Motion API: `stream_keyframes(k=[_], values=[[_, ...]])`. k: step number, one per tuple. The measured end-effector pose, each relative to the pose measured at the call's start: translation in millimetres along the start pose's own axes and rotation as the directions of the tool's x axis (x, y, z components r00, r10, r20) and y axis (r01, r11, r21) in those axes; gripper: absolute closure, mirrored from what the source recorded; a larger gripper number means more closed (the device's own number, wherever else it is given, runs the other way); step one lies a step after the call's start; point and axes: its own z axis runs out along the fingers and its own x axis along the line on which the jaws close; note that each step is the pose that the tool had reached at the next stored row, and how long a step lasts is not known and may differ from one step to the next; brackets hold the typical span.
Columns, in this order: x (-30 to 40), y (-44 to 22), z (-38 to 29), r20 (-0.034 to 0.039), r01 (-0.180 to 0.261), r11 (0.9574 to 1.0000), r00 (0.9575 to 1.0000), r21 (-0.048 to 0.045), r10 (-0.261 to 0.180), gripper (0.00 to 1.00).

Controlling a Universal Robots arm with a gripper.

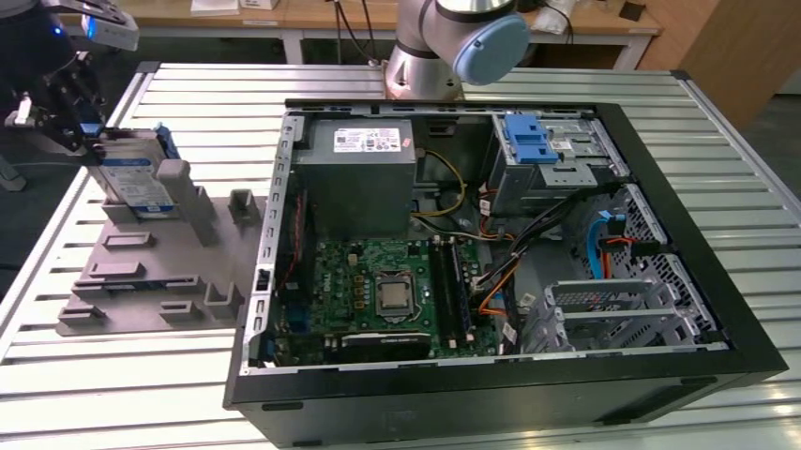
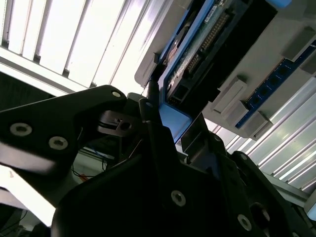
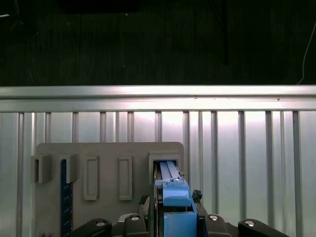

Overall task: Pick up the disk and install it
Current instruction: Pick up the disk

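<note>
In the exterior view, your arm reaches out to the exterior view's left, with the gripper (image 1: 85,141) tilted down onto the disk (image 1: 131,183). The disk stands on edge in a grey holder (image 1: 138,272) on the bench (image 1: 126,394), well apart from the open computer case (image 1: 501,408). In the second wrist view, the fingers (image 2: 153,106) are closing on both sides of the disk's blue edge. In the first wrist view, the disk sits in the holder's end slot, with bare bench slats beside and beyond it.

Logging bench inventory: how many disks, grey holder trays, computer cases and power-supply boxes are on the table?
disk: 1
grey holder tray: 1
open computer case: 1
power-supply box: 1
Total: 4
</note>
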Motion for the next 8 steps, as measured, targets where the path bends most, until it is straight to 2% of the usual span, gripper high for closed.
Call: stream_keyframes(k=[8], values=[[0.4, 0.0, 0.7, -0.0001, 0.000, 1.0000, 1.0000, 0.0001, 0.000, 0.56]])
